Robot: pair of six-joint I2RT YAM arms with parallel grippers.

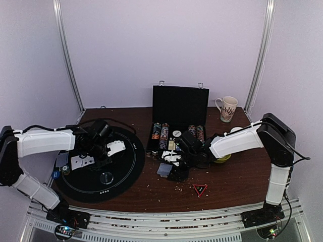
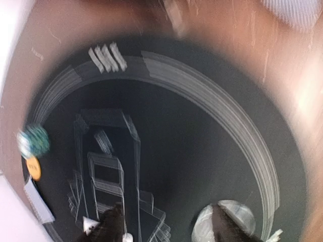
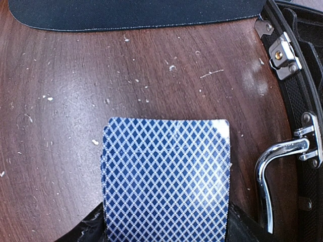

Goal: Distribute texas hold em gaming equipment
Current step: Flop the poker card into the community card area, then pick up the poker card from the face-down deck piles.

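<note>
Right gripper (image 3: pixel 164 228) holding card deck (image 3: pixel 166 171), diamond back clear only at wrist; left gripper (image 2: pixel 169 218) parted

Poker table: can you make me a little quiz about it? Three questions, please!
1. True or false: the black case is shut.
2. What sits between the right gripper's fingers? A) a spoon B) blue-backed cards C) a toy car
3. Fill in: the clear disc lies on the round black ____.
Key: 1 false, it stands open; 2 B; 3 mat.
</note>
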